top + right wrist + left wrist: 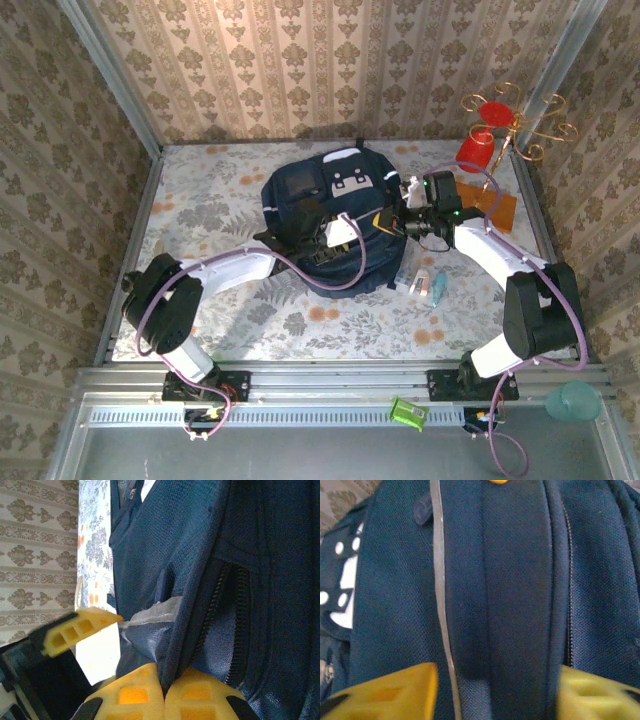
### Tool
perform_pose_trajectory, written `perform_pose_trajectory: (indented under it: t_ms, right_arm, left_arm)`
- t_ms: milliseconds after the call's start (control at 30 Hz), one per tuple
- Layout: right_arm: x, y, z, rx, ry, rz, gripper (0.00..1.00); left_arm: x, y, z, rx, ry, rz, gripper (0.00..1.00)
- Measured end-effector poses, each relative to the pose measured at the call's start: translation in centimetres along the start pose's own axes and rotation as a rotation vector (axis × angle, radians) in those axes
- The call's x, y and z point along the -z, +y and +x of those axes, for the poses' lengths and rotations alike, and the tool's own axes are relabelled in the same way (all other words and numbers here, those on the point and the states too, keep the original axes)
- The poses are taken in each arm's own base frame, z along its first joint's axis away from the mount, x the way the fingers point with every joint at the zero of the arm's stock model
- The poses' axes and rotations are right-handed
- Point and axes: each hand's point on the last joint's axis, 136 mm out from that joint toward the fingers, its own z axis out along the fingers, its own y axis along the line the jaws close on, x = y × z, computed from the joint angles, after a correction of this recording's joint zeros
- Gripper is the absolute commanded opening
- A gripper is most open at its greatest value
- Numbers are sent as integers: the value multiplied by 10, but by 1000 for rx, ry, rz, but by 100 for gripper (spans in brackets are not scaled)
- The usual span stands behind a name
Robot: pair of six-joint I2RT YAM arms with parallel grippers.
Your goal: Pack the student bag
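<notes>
- Table (pixel 200 215): floral top, patterned panels on three sides.
- Bag (pixel 300 195): lies at the middle of the table. Its white studded patches face up.
- Left gripper (pixel 499 672): sits over the near middle of the bag. Its fingers (pixel 390 690) stand apart, one on each side of a padded ridge of bag fabric. It cannot be told whether they press on the ridge.
- Right gripper (pixel 164 680): sits at the right side of the bag. Its fingers are closed together and pinch a fold of bag fabric beside a zip (pixel 220 610).
- Wire stand (pixel 520 115): gold, well to the far right of the bag, by the wall.
- Red cup (pixel 476 150): far right of the bag, just beside the wire stand.
- Orange board (pixel 497 210): lies flat to the right of the bag.
- Small items (pixel 430 285): teal and white, near the bag's near right corner. Too small to identify.
</notes>
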Motion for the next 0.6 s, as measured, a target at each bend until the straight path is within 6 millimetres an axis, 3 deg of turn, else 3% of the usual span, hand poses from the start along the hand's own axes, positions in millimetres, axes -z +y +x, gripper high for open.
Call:
perform_pose_trajectory:
  t_ms: [100,200,300,467,600]
  right_arm:
    - [0,-2,1,2,2,12,22]
    - [3,-12,3,26,-8,89,49]
    - [22,-24,3,70,-60,217,66]
    - [64,-56,18,101,-147,457,79]
    - [68,-102,60,67,-79,641,82]
  left_arm:
    - [1,2,-1,26,-3,14,0]
    - [4,8,-4,75,12,13,0]
    - [11,22,-1,168,30,-30,0]
    - [43,57,13,367,57,-163,0]
    - [68,63,36,514,79,-231,0]
